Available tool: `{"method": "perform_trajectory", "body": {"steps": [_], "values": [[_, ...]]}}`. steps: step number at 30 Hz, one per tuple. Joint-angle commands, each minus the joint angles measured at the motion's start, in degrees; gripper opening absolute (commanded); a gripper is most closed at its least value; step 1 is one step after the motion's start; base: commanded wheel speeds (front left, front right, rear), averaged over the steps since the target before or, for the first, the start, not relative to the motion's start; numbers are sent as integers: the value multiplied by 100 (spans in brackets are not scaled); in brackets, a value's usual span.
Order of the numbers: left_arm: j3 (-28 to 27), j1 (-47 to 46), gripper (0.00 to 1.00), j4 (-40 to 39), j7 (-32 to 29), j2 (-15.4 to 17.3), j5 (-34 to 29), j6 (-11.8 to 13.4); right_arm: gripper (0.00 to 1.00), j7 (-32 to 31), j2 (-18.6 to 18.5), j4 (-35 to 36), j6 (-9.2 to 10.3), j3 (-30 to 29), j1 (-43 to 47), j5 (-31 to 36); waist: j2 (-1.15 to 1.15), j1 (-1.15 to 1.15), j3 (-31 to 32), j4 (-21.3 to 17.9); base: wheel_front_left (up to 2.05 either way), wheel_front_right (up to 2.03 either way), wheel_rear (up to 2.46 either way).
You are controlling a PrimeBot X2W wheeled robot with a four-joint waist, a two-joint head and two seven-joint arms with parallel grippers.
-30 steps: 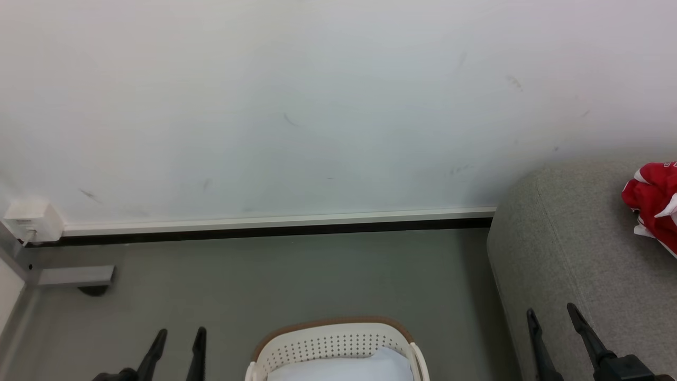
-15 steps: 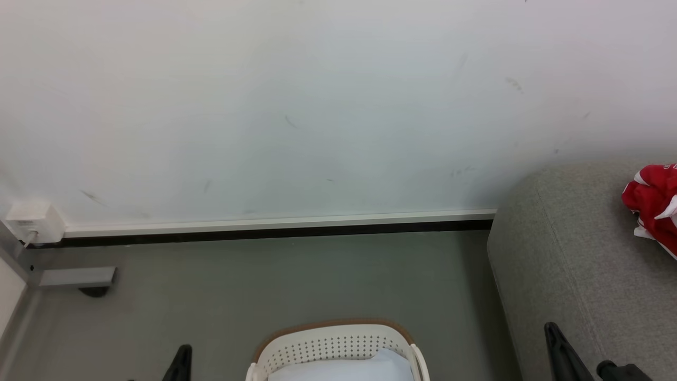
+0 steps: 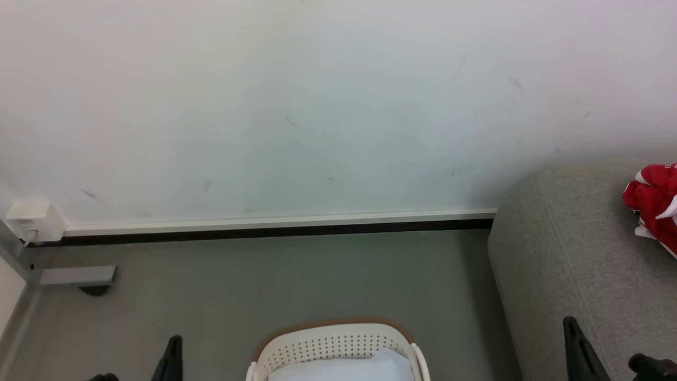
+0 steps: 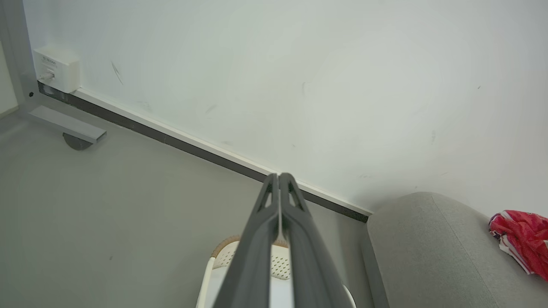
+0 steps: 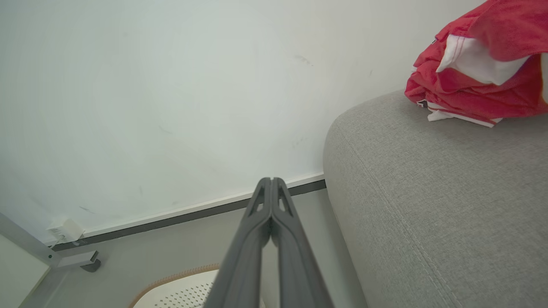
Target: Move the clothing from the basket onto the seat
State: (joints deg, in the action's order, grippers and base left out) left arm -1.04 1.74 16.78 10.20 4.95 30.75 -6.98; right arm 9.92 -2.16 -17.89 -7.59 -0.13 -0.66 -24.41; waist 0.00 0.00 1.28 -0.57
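The clothing [image 3: 653, 203] is a crumpled red garment with white trim, lying on the grey seat [image 3: 571, 254] at the right edge. The left wrist view shows the clothing [image 4: 520, 237] on the seat [image 4: 428, 252], and so does the right wrist view, clothing [image 5: 475, 85] on seat [image 5: 428, 192]. The white perforated basket [image 3: 333, 344] with a brown rim stands on the floor at bottom centre, with pale material inside. My left gripper [image 3: 172, 354] is shut and empty, left of the basket [image 4: 216, 261]. My right gripper [image 3: 574, 338] is shut and empty, over the seat's front edge. Both wrist views show pressed-together fingers: left gripper [image 4: 279, 176], right gripper [image 5: 271, 179].
A white wall with a dark baseboard [image 3: 264, 230] runs behind the grey floor [image 3: 264, 280]. A white outlet box [image 3: 31, 219] and a grey metal frame foot [image 3: 76, 275] sit at the far left. Open floor lies between the basket [image 5: 180, 293] and the wall.
Both grippers have gone from open to shut and dropped lower in the head view. The red garment, basket and seat have not moved.
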Motion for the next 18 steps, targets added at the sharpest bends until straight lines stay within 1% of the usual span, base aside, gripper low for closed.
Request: {"method": "perform_trajectory", "body": {"steps": [1,18], "values": [[-45,-156,0,-112,-58,29,265,29,0,-49,-40,114,3,-40,-173,-265,0,0,-2,1,0,0,0],[-164,-305,0,-263,-432,-26,1670,101,0,-428,-55,170,5,-184,-299,-1811,0,0,-21,10,0,0,0]]}}
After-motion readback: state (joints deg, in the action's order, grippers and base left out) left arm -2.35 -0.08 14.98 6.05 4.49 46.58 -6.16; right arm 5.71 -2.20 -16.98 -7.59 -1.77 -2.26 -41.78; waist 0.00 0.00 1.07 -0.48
